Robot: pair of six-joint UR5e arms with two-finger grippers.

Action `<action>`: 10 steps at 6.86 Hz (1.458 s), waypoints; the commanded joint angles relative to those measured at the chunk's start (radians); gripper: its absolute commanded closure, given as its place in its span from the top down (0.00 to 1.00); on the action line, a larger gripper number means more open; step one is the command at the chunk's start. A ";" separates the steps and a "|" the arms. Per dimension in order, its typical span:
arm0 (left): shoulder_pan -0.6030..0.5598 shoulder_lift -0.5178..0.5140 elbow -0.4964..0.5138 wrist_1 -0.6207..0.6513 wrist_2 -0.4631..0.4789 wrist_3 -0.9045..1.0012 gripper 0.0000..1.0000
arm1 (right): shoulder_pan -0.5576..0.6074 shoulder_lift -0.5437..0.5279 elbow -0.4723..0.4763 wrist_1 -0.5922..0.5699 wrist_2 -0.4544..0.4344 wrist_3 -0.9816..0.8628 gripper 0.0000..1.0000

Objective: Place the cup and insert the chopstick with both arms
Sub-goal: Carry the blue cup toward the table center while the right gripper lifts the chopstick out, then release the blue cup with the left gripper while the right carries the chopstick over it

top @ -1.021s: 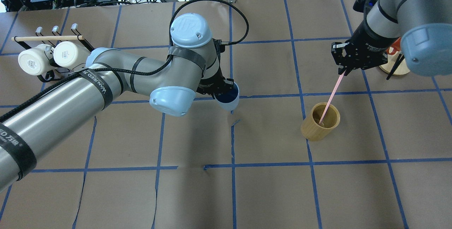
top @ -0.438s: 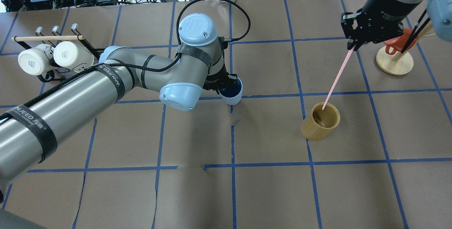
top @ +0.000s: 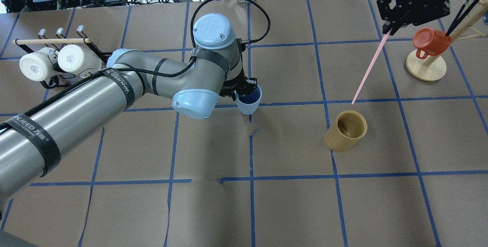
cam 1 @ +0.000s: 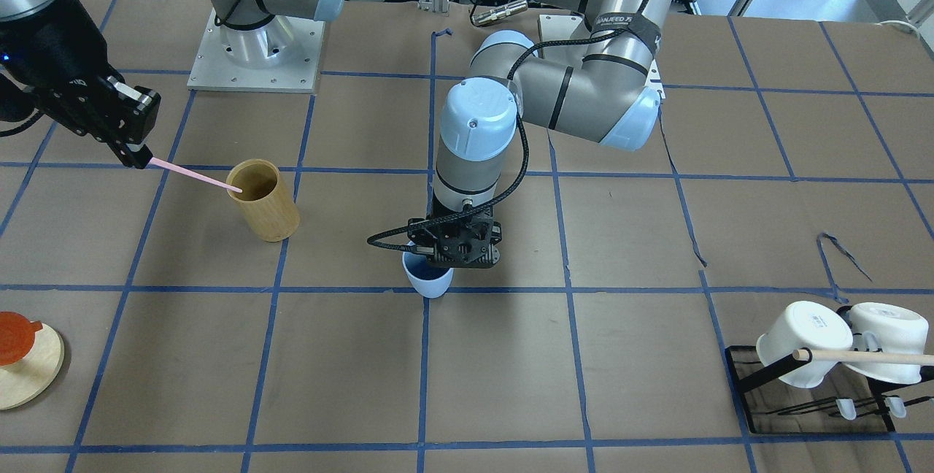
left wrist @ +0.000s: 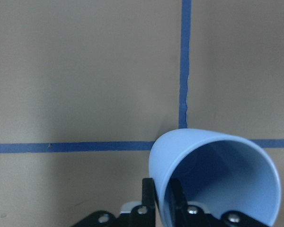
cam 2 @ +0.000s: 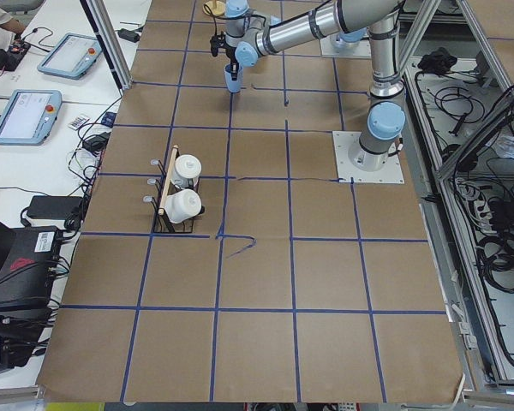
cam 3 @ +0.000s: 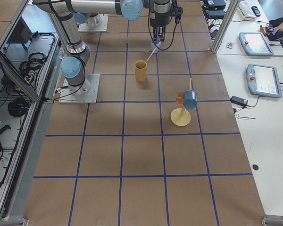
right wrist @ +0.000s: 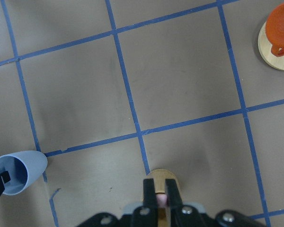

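Left fingers (left wrist: 148, 198) are pinched on the rim wall of the cup (cam 1: 429, 282). It's smooth, tapered light-blue plastic, down at a blue tape crossing mid-counter (top: 289, 209). Can't tell if it's actually touching the brown paper. Right fingers (right wrist: 150, 194) are clamped on the top end of the thin pink chopstick (top: 368, 69), which slants down with its tip over the round tan wooden cylinder (top: 346, 130).

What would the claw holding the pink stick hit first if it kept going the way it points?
Probably the tan wooden holder: the right claw points along the chopstick, whose tip hangs just over it. The tip would arrive first; whether into the opening or onto the rim is unclear.
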 commanded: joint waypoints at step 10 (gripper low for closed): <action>0.297 0.373 0.140 -0.508 0.097 0.366 0.85 | 0.541 0.181 -0.037 -0.345 -0.222 0.611 0.00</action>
